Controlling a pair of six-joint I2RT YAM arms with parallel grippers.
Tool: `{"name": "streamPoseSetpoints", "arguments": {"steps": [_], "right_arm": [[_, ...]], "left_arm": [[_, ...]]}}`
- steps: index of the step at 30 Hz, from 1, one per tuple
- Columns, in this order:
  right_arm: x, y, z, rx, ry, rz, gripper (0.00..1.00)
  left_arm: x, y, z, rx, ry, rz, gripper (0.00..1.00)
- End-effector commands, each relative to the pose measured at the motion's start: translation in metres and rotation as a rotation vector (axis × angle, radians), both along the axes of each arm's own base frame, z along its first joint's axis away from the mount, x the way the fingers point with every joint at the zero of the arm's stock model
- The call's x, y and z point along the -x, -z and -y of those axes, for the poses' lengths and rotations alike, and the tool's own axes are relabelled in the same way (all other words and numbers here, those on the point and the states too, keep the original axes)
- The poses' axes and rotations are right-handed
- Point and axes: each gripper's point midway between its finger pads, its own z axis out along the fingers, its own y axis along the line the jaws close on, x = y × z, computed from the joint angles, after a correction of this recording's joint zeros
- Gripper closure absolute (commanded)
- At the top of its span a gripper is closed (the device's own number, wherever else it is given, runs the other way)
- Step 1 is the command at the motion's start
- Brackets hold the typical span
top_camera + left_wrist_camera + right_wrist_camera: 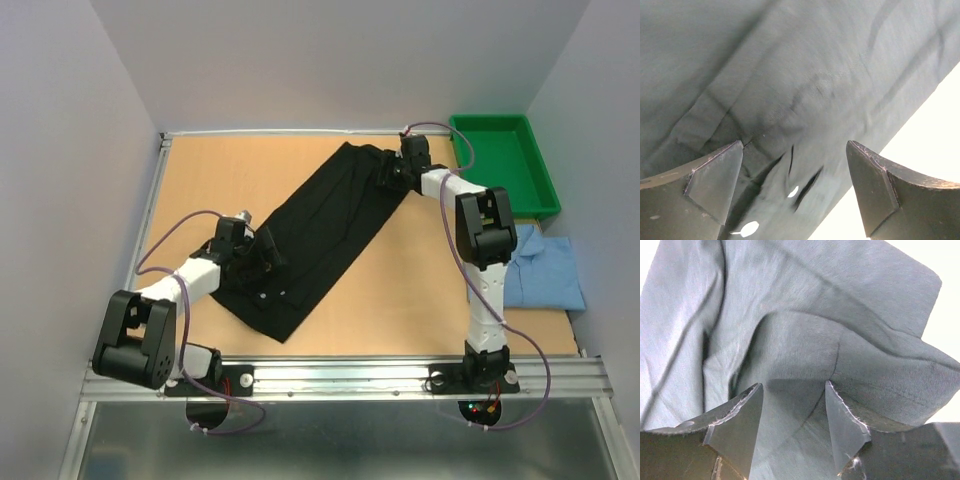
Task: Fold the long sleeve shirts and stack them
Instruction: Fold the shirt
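Two shirts are on the worktop [420,280]. The black shirt [325,230] stretches diagonally from near left to far right, and the light blue shirt [545,270] lies folded at the right edge, just before the green tray [500,160]. The left arm reaches low and forward, its left claw [265,255] over the black shirt's near end with fingers spread wide, holding nothing. The right arm rises, bends at a high elbow and stretches far; its right claw [388,172] is half open over bunched cloth at the far end.
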Motion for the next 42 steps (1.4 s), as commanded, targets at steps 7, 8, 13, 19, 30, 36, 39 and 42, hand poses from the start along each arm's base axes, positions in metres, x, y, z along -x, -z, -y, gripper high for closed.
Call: {"name": "streamPoseSetpoints", "arguments": {"steps": [7,8,13,19,30,36,39,42], "right_arm": [[-0.042,0.02,-0.08,-0.039,-0.249,0.047,0.36],[-0.042,0.017,-0.081,-0.037,-0.256,0.056,0.35],[-0.035,-0.046,-0.08,-0.01,-0.282,0.155,0.29],[0.027,-0.09,-0.062,-0.002,-0.229,0.143,0.27],[0.161,-0.042,-0.08,-0.027,-0.165,-0.081,0.39],[0.164,-0.018,-0.102,0.009,-0.199,-0.118,0.52],[0.157,0.0,-0.1,0.048,-0.19,-0.136,0.59],[0.147,0.015,-0.093,0.122,-0.182,-0.128,0.61]], "left_arm": [[0.088,-0.003,0.067,0.221,0.216,-0.147,0.03],[0.091,-0.009,0.072,0.24,0.243,-0.14,0.02],[0.075,-0.051,0.078,0.238,0.269,-0.002,0.03],[0.033,-0.082,0.044,0.005,0.149,0.134,0.03],[-0.006,-0.028,0.022,-0.253,0.154,0.029,0.19],[-0.004,-0.002,0.028,-0.246,0.181,-0.028,0.22],[0.001,0.006,0.033,-0.212,0.186,-0.054,0.22],[0.007,0.012,0.044,-0.145,0.193,-0.074,0.22]]}}
